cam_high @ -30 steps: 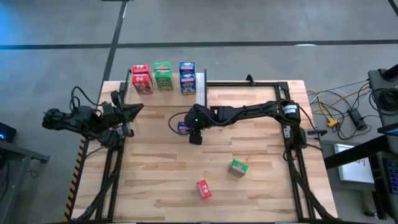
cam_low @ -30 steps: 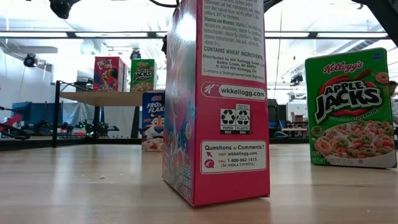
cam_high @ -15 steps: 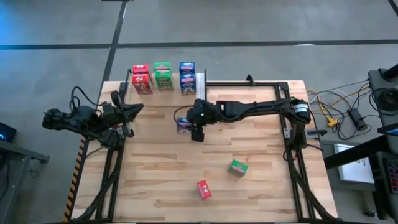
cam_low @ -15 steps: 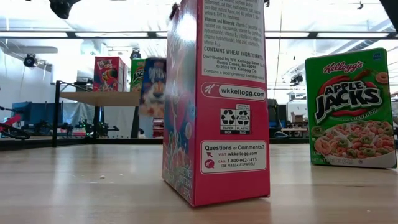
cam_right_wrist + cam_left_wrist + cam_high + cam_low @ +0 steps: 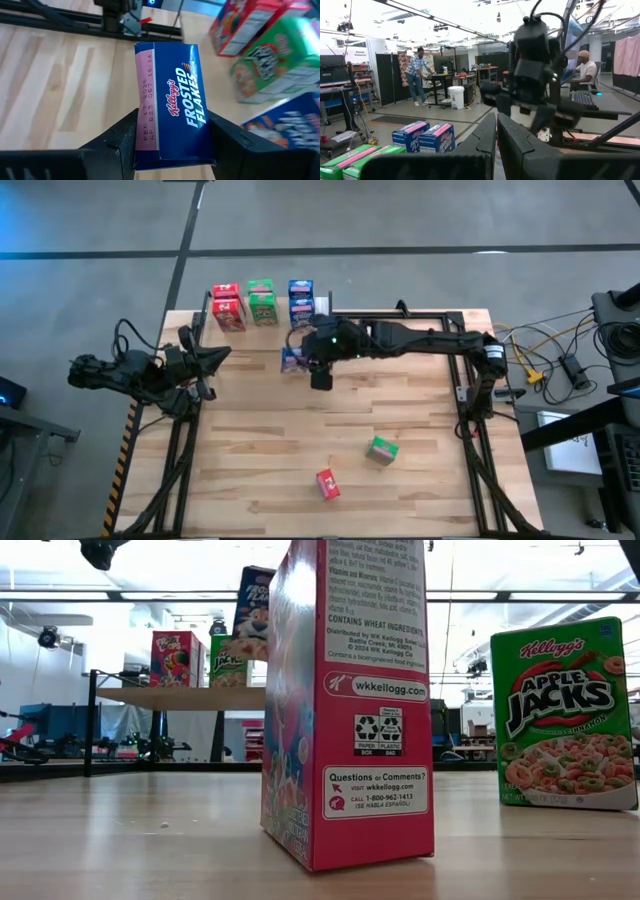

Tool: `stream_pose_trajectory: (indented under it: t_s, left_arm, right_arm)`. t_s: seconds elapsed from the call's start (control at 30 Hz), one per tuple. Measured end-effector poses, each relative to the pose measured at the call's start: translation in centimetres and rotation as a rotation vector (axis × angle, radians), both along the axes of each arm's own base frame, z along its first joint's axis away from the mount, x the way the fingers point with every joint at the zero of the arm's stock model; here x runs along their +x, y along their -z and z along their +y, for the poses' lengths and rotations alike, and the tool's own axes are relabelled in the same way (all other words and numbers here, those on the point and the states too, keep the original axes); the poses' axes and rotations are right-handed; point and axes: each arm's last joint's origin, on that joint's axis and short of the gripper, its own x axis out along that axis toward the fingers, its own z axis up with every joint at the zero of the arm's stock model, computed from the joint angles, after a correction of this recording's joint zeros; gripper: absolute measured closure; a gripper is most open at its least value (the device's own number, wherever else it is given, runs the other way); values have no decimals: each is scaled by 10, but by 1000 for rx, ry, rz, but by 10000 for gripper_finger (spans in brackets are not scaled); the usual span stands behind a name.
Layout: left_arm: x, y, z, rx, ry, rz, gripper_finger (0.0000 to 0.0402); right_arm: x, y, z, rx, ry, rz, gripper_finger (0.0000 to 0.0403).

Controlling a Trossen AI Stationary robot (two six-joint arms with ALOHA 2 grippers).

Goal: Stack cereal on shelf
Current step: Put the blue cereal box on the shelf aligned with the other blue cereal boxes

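Right gripper [image 5: 172, 145] jaws clamped on small blue "Kellogg's Frosted Flakes" cereal box [image 5: 172, 102], lifted just beside light wooden shelf [image 5: 322, 315] holding stacked boxes. Left gripper [image 5: 215, 358] shut, empty, at table's left edge. On table: red box [image 5: 350, 700] printed "wkkellogg.com"; green "Apple Jacks" box [image 5: 565, 715].

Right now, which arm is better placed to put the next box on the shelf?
Right: its claw grips the blue Frosted Flakes box beside the wooden shelf. The left claw waits shut at the table's edge.
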Motion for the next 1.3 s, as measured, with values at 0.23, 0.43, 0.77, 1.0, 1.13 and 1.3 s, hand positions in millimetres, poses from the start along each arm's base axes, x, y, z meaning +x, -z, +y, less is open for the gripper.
stream_pose_trajectory:
  t_s: [0.23, 0.43, 0.77, 1.0, 1.13, 1.3]
  left_arm:
    - [0, 0, 0, 1, 0, 0, 401]
    - [0, 0, 0, 2, 0, 0, 401]
    - [0, 0, 0, 2, 0, 0, 401]
    - [0, 0, 0, 2, 0, 0, 401]
    - [0, 0, 0, 2, 0, 0, 401]
    - [0, 0, 0, 2, -1, 0, 401]
  right_arm:
    - [-6, -21, -20, -40, 25, -4, 227]
    - [-10, -19, -42, -61, 65, 12, 227]
    - [-15, 2, -64, -53, 107, 82, 227]
    - [-13, 6, -65, -65, 94, 65, 227]
    - [-12, 5, -65, -73, 90, 52, 227]
    - [-12, 5, -65, -75, 90, 48, 227]
